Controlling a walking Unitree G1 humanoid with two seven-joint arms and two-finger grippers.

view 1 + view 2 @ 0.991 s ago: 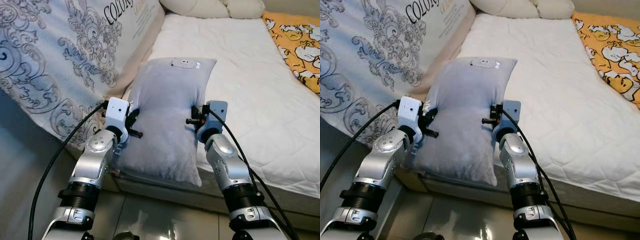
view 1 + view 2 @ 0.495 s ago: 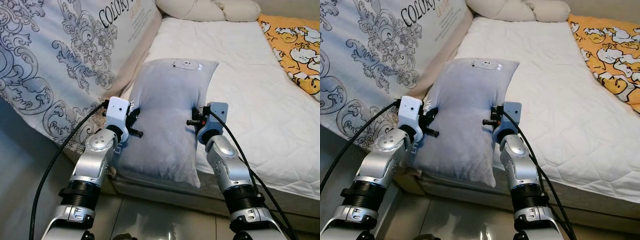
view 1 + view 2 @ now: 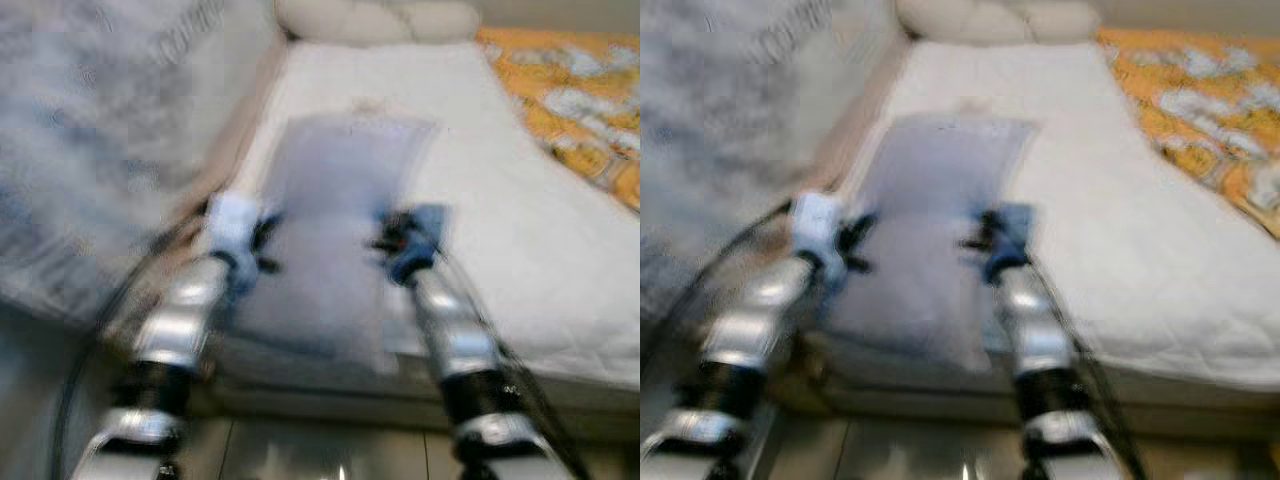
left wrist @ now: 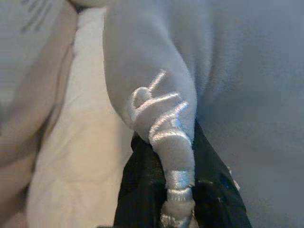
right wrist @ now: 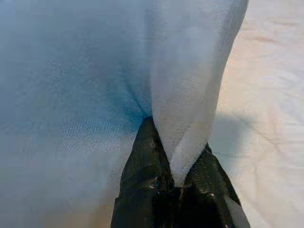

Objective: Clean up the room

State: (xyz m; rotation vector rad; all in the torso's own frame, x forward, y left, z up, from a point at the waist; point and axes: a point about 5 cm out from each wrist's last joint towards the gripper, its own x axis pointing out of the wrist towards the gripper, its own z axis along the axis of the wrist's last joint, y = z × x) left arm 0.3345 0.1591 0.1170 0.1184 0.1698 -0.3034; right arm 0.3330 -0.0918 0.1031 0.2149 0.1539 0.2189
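Note:
A long grey pillow [image 3: 340,190] is held up between my grippers over the near left part of the white bed [image 3: 520,230], its lower end hanging over the bed's edge. My left gripper [image 3: 262,240] is shut on a fold of the pillow's left side, where the embroidered fabric [image 4: 166,118] is squeezed between black fingers [image 4: 137,190]. Across from it, my right gripper [image 3: 385,240] is shut on a fold of the right side [image 5: 190,95], pinched between its fingers [image 5: 142,166]. Both eye views are blurred.
A large patterned white cover [image 3: 90,150] leans against the bed on the left. Cream pillows [image 3: 370,20] lie at the bed's head and an orange printed blanket [image 3: 570,110] covers its far right. Glossy floor [image 3: 330,450] lies below the bed's edge.
The whole picture has shifted and blurred, so the camera is moving. Both grippers keep the same hold on the pillow's sides.

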